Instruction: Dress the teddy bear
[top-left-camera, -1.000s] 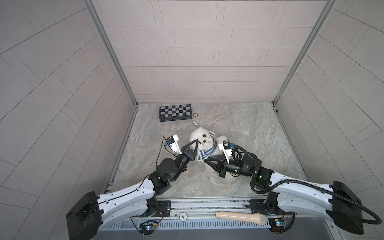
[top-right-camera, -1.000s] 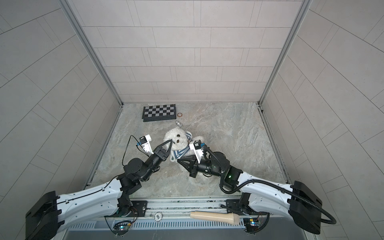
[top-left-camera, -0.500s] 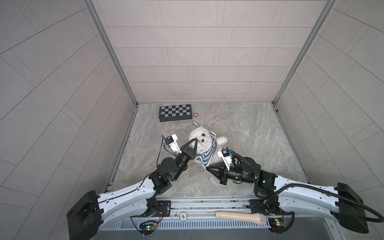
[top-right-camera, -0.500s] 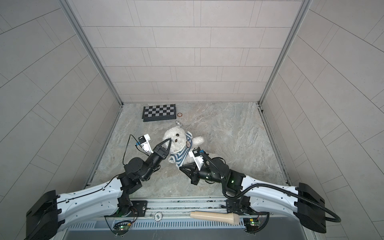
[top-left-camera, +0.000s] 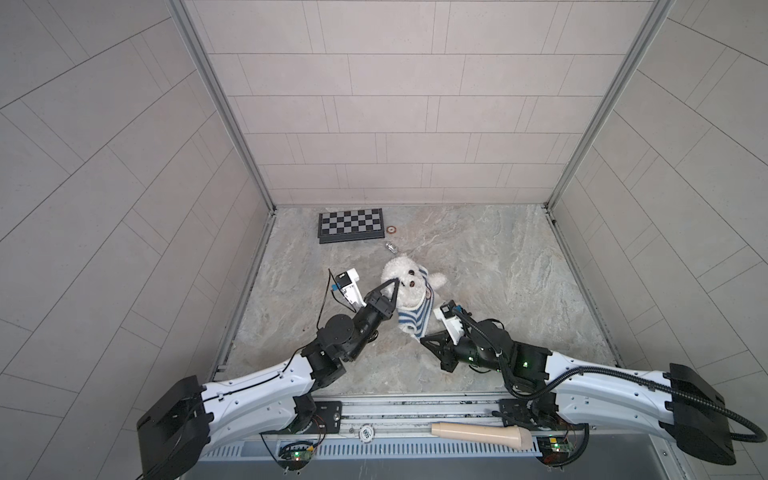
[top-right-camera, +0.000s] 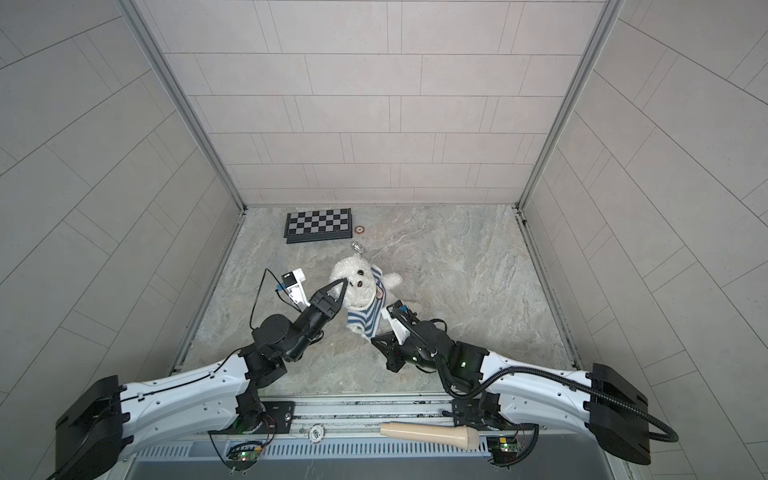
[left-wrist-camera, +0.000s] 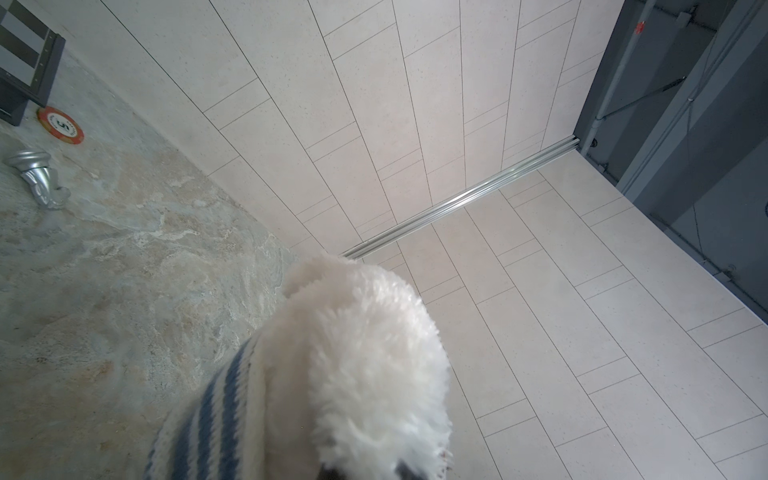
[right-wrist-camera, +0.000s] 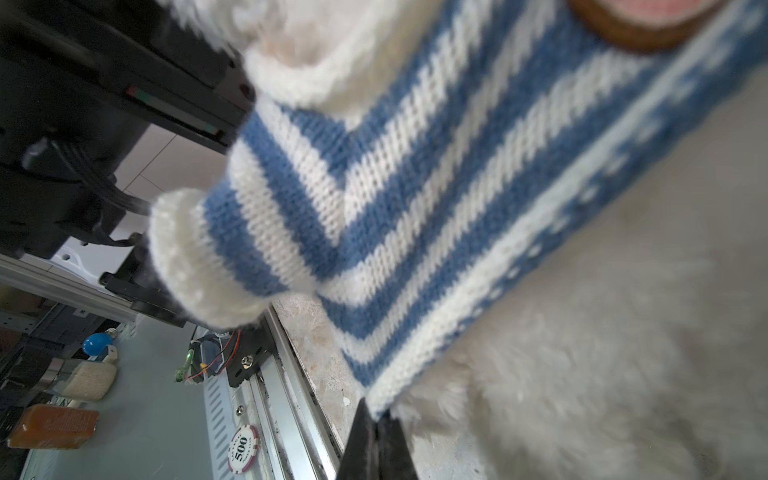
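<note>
The white fluffy teddy bear (top-left-camera: 405, 279) sits mid-table, facing up, with a blue-and-white striped sweater (top-left-camera: 411, 318) over its chest. One white arm (top-left-camera: 438, 279) sticks out on the right. My left gripper (top-left-camera: 395, 284) is shut on fur at the side of the bear's head; in the left wrist view the fur (left-wrist-camera: 365, 374) hides most of the jaws. My right gripper (top-left-camera: 422, 339) is shut on the sweater's lower hem (right-wrist-camera: 386, 395), stretched toward the table's front. One sleeve (right-wrist-camera: 199, 257) hangs limp in the right wrist view.
A folded chessboard (top-left-camera: 350, 225) lies at the back, with a red poker chip (top-left-camera: 391, 229) and a silver chess piece (top-left-camera: 390, 247) beside it. A beige handle-shaped object (top-left-camera: 482, 432) rests on the front rail. Tiled walls close in three sides.
My right gripper has pulled toward the front and slightly right with the hem, stretching the sweater down over the bear's body. The left gripper has stayed at the bear's head.
</note>
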